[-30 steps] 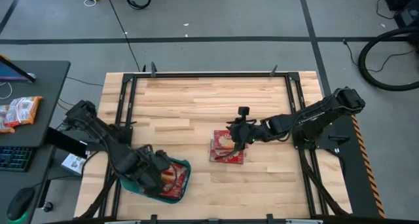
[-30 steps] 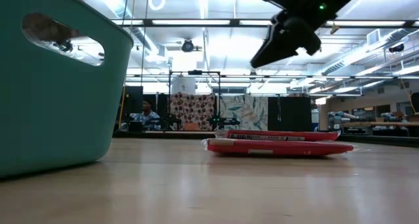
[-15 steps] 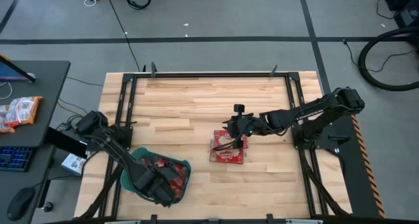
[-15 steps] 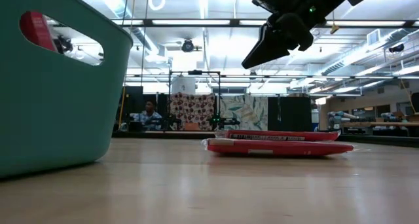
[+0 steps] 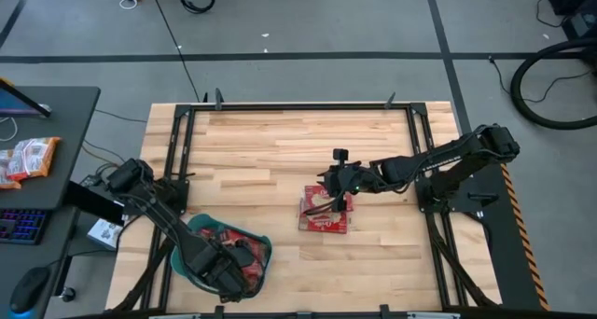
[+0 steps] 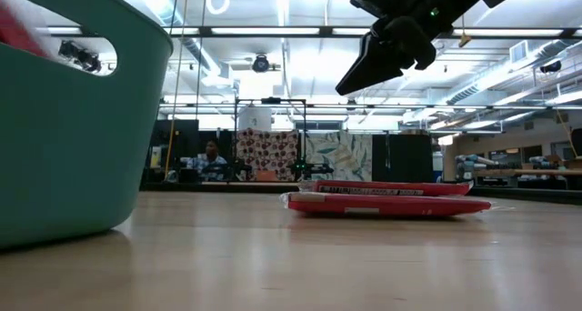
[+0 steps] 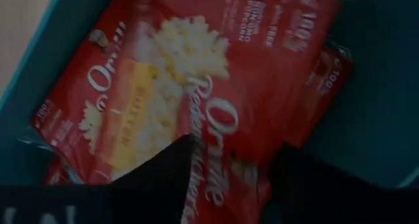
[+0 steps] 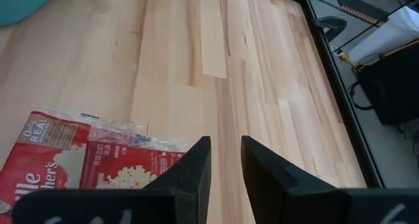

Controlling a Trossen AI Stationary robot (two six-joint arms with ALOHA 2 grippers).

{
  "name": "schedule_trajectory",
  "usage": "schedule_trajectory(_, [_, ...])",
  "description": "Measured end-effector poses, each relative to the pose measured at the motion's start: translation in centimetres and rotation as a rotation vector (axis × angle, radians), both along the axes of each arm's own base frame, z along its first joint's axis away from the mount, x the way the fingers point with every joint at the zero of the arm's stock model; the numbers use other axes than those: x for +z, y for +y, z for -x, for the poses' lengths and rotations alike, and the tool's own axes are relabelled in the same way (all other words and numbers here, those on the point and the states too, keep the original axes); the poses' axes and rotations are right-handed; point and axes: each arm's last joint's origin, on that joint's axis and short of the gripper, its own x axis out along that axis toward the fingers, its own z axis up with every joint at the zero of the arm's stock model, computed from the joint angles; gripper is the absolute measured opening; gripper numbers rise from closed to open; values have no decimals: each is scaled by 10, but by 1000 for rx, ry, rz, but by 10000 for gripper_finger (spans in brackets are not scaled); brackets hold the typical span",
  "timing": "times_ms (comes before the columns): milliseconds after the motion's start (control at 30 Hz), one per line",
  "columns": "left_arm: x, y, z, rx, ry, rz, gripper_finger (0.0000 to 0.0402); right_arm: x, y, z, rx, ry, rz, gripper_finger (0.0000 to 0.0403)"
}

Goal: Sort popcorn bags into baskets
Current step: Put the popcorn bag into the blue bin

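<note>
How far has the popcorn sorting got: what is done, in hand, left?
Done: several bags lie in the basket. In hand: nothing is visibly gripped; the left gripper is over the basket, and the right gripper hovers narrowly open above the stack. Left: that stack on the table.

Two stacked popcorn bags (image 5: 324,212), one basket (image 5: 191,228).

red popcorn bags (image 5: 326,212) stacked mid-table; others (image 7: 196,99) inside teal basket (image 5: 189,228).
</note>
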Motion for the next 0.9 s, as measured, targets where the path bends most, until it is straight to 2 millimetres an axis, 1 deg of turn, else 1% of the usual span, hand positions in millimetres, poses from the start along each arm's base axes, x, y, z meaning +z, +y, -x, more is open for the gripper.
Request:
schedule_trajectory(133, [0, -2, 0, 14, 22, 43, 219, 0, 0, 0, 0, 0, -1, 89])
schedule_trajectory(300, [0, -6, 4, -1, 54, 72, 225, 0, 0, 0, 0, 0, -1, 89])
schedule_trajectory(433, [1, -4, 3, 5, 65, 83, 216, 0, 0, 0, 0, 0, 0, 89])
schedule_trajectory(567, [9, 0, -2, 20, 57, 115, 200, 0, 0, 0, 2, -5, -4, 89])
schedule_trajectory(700, [10, 6, -7, 16, 18, 63, 186, -2, 2, -3, 48, -5, -41, 89])
schedule_trajectory(900, [11, 23, -19, -20, -28, -20, 173, -18, 4, -8, 84, 72, -59, 89])
